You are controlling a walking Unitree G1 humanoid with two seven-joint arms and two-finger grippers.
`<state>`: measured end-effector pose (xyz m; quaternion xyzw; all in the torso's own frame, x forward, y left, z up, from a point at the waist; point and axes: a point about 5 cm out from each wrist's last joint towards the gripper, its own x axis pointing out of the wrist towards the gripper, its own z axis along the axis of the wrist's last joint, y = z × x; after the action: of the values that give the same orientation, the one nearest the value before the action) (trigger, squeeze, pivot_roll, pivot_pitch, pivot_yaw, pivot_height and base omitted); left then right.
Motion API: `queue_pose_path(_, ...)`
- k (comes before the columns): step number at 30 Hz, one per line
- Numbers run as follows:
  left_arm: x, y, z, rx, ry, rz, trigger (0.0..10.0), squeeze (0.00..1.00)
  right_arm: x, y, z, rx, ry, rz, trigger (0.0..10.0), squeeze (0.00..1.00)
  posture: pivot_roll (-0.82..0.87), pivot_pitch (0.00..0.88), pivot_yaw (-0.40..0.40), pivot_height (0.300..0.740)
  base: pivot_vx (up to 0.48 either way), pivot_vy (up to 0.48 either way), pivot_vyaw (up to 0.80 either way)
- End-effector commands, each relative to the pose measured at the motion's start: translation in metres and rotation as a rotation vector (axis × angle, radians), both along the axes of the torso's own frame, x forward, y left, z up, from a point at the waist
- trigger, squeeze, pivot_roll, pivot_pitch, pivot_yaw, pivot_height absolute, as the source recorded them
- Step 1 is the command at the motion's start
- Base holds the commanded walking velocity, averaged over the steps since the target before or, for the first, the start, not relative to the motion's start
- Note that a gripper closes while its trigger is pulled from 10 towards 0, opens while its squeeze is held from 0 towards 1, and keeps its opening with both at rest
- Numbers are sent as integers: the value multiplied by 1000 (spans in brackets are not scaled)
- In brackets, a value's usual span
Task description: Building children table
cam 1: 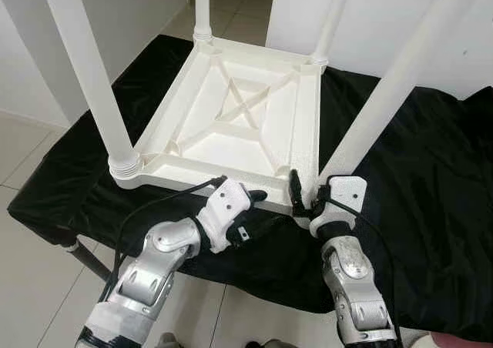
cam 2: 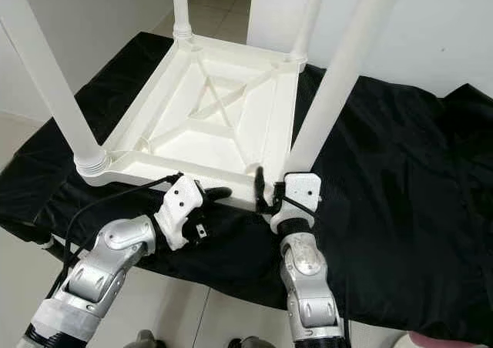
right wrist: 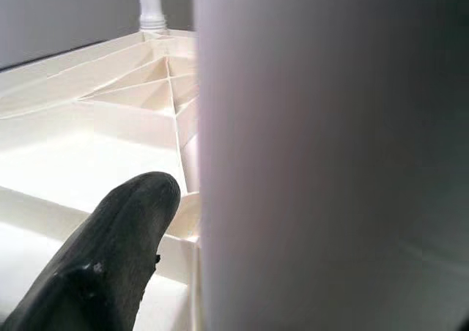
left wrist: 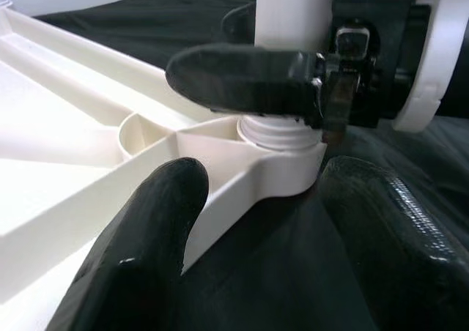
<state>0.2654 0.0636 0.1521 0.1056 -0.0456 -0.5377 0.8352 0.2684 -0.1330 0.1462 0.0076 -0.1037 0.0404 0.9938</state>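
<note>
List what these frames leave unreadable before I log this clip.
- Tops of the four legs: cut off by the upper edge in both eye views.
- Right hand grip on the near-right leg: far finger hidden behind the leg in the right wrist view.
- Tabletop upper face: hidden against the black cloth.

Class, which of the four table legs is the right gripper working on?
The near right leg; the right gripper sits at its base, others stand untouched.
</note>
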Motion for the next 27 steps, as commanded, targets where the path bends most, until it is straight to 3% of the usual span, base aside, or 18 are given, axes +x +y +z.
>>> queue_pose_path(1, 2, -1, -1, 3, -5, 43, 10000, 0, -1, -4, -5, 13, 19, 17, 10000, 31, 40, 107, -78, 740, 0, 0, 0)
queue_pose_path(7, 2, -1, -4, 23, -10, 37, 10000, 0, -2, -13, -4, -6, 17, 88, 10000, 0, 36, 101, -73, 740, 0, 0, 0)
queue_pose_path(9, 2, -1, -4, 26, -10, 33, 10000, 0, -3, -24, -4, -8, 18, 184, 10000, 0, 35, 96, -71, 740, 0, 0, 0)
queue_pose_path(15, 4, -1, -3, 29, -14, 31, 10000, 0, -5, -28, -6, -34, 27, 293, 10000, 0, 33, 94, -68, 740, 0, 0, 0)
queue_pose_path(16, 4, -1, -3, 34, -19, 28, 10000, 0, -5, -32, -8, -66, 49, 359, 10000, 0, 34, 89, -65, 740, 0, 0, 0)
queue_pose_path(19, 4, -1, -3, 34, -19, 28, 10000, 0, -5, -32, -8, -66, 49, 359, 10000, 0, 34, 89, -65, 740, 0, 0, 0)
queue_pose_path(27, 7, -2, -2, 39, -27, 25, 10000, 0, 13, -57, -8, -229, 112, 481, 10000, 0, 43, 74, -61, 740, 0, 0, 0)
